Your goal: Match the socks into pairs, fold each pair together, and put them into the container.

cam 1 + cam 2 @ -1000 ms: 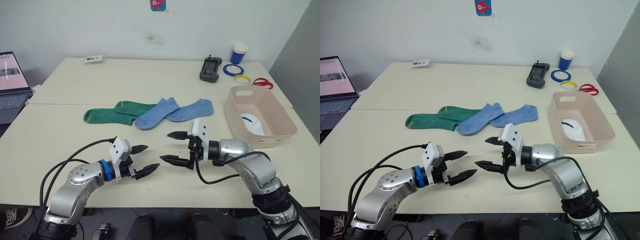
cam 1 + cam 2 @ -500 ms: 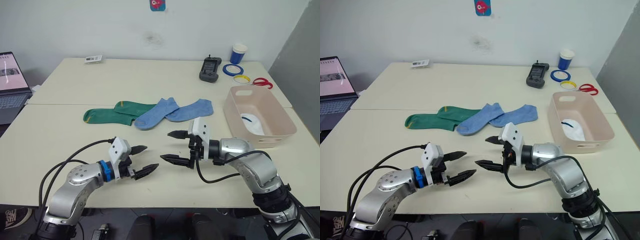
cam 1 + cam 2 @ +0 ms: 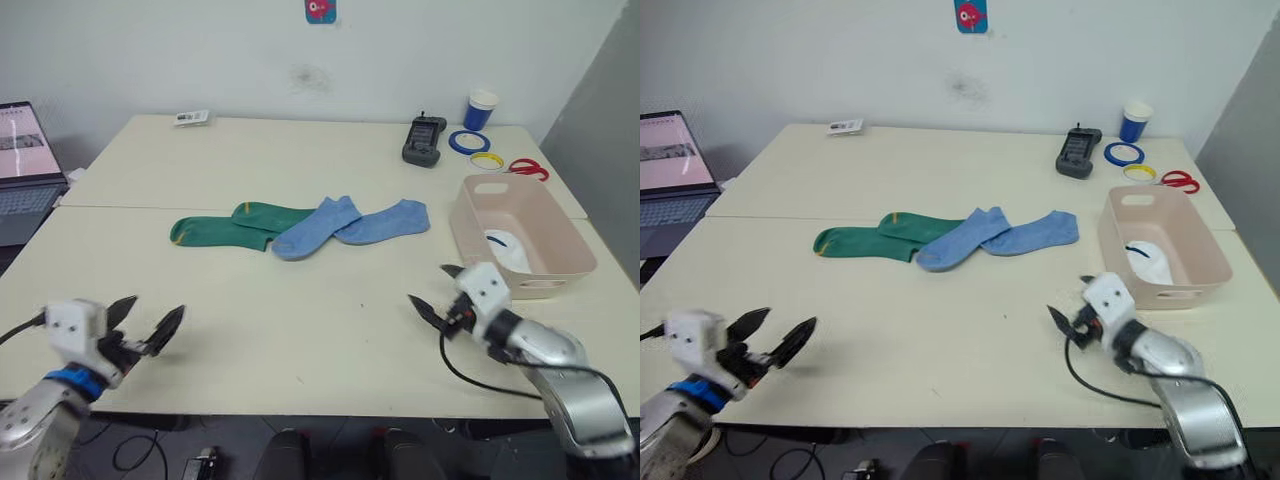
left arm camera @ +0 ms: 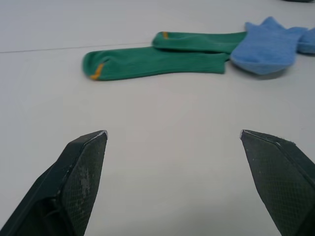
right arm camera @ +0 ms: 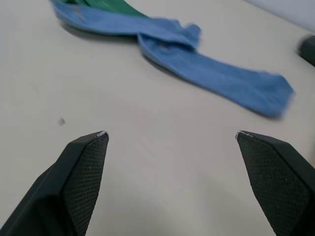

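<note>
Two green yellow-trimmed socks point(image 3: 228, 226) and two light blue socks point(image 3: 345, 224) lie mid-surface, at twelve o'clock from both grippers. Left gripper point(image 3: 146, 325) and right gripper point(image 3: 436, 289) hover with jaws apart, empty. A white sock point(image 3: 508, 249) lies in the pale pink plastic tub point(image 3: 567, 246).

green socks point(image 3: 232, 224): 2, green with yellow trim
blue socks point(image 3: 345, 224): 2, light blue
container point(image 3: 560, 238): pale pink
desk point(image 3: 300, 320): cream

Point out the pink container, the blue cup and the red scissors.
container point(image 3: 566, 240), left eye view, on its right rim.
blue cup point(image 3: 479, 111), left eye view, on its blue side.
red scissors point(image 3: 527, 168), left eye view, on the handles.
</note>
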`<action>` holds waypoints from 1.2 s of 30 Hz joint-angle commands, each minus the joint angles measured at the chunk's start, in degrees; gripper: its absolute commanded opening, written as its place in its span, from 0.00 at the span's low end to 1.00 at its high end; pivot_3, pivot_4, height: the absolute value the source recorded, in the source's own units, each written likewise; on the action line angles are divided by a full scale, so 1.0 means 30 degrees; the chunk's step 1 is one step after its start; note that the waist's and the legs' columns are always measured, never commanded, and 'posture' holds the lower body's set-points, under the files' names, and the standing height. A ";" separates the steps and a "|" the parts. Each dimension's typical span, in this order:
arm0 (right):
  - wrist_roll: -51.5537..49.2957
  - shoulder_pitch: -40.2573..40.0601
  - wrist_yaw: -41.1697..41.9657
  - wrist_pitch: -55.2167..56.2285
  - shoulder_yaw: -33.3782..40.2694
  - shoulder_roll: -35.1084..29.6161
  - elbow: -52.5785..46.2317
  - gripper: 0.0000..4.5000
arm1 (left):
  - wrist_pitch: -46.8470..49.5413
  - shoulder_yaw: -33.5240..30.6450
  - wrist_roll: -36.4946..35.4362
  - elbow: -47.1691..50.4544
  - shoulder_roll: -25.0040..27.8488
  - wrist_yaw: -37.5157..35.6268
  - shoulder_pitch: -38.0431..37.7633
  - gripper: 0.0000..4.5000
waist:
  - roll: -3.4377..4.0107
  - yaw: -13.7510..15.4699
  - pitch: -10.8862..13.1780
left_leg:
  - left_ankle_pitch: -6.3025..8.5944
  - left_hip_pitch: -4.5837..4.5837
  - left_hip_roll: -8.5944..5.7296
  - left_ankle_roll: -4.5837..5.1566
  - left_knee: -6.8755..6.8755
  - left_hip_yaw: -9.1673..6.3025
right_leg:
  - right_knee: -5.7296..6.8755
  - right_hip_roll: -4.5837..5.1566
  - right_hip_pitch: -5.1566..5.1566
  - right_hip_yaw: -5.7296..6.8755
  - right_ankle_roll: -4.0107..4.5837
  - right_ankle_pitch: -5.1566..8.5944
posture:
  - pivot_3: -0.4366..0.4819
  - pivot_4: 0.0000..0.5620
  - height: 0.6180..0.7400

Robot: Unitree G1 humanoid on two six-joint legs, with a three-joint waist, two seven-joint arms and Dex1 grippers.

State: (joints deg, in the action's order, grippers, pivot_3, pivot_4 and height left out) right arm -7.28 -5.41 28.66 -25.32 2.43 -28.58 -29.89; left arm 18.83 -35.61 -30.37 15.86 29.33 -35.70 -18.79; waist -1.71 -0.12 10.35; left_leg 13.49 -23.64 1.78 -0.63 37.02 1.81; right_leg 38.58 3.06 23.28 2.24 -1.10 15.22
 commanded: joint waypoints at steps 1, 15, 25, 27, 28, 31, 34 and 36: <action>0.0951 -0.1296 -0.1085 0.1917 0.0285 0.0445 -0.1391 0.99 | -0.0944 -0.0778 -0.0211 -0.0228 -0.0546 0.0276 -0.0335 1.00 | -0.0013 -0.0050 -0.0008 | 0.0000 0.0018 0.0013 0.0000 0.0001 0.0002 | 0.0010 0.0000 -0.0001 -0.0006 0.0010 0.0007 | 0.48 0.27 1.00; 0.1046 -0.0736 -0.1182 0.2179 -0.0184 0.1037 -0.0933 0.99 | -0.2098 -0.0192 0.0792 -0.1276 -0.0584 0.0610 -0.0109 1.00 | -0.0199 0.0004 -0.0140 | 0.0011 0.0087 0.0043 0.0012 -0.0021 0.0009 | 0.0026 -0.0015 -0.0041 -0.0004 0.0067 0.0050 | 0.48 0.27 1.00; 0.1013 -0.0450 -0.1162 0.2095 -0.0413 0.1189 -0.0768 0.99 | -0.2177 -0.0095 0.0915 -0.1413 -0.0589 0.0625 0.0049 1.00 | -0.0200 0.0002 -0.0141 | 0.0012 0.0088 0.0048 0.0013 -0.0023 0.0009 | 0.0027 -0.0013 -0.0040 -0.0004 0.0073 0.0052 | 0.48 0.27 1.00; 0.1009 -0.0408 -0.1152 0.2079 -0.0428 0.1205 -0.0761 0.99 | -0.2182 -0.0065 0.0953 -0.1431 -0.0580 0.0600 0.0043 1.00 | -0.0200 0.0001 -0.0141 | 0.0012 0.0088 0.0047 0.0013 -0.0023 0.0011 | 0.0027 -0.0013 -0.0040 -0.0006 0.0073 0.0052 | 0.48 0.27 1.00; 0.0973 -0.0369 -0.1127 0.2060 -0.0439 0.1219 -0.0775 0.99 | -0.2164 -0.0043 0.0958 -0.1396 -0.0581 0.0585 0.0029 1.00 | -0.0200 0.0001 -0.0141 | 0.0012 0.0088 0.0048 0.0013 -0.0023 0.0011 | 0.0027 -0.0013 -0.0040 -0.0006 0.0073 0.0052 | 0.48 0.27 1.00; 0.0405 0.0088 -0.0146 0.2151 -0.0749 0.0895 -0.0949 0.99 | -0.2207 0.0371 0.1152 -0.0879 -0.0375 0.0269 -0.0058 1.00 | -0.0199 -0.0008 -0.0140 | 0.0012 0.0088 0.0048 0.0014 -0.0022 0.0011 | 0.0028 -0.0013 -0.0040 -0.0006 0.0073 0.0052 | 0.48 0.27 1.00; -0.0570 0.1893 0.1579 0.1182 -0.1339 0.0119 -0.0771 0.99 | -0.2139 0.2318 0.2142 0.0343 0.0711 -0.0280 0.1024 1.00 | -0.0199 -0.0001 -0.0139 | 0.0012 0.0089 0.0047 0.0014 -0.0024 0.0010 | 0.0030 -0.0014 -0.0039 -0.0003 0.0073 0.0052 | 0.48 0.27 1.00; -0.1032 0.3720 0.2286 0.0258 -0.1630 -0.0283 -0.0408 0.99 | -0.1902 0.4267 0.3097 0.0829 0.1543 -0.0345 0.2930 1.00 | -0.0190 0.0054 -0.0131 | 0.0011 0.0088 0.0029 0.0016 -0.0019 0.0003 | 0.0046 -0.0038 -0.0039 0.0006 0.0075 0.0050 | 0.48 0.27 1.00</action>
State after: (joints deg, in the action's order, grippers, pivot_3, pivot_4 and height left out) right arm -8.39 2.58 33.72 -23.17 -2.43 -28.92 -30.25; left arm 13.70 -26.46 -23.25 13.87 32.20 -36.06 -13.62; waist -2.28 0.04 9.95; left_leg 13.52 -23.38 1.84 -0.59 36.97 1.79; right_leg 38.73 2.95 23.15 2.28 -0.86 15.35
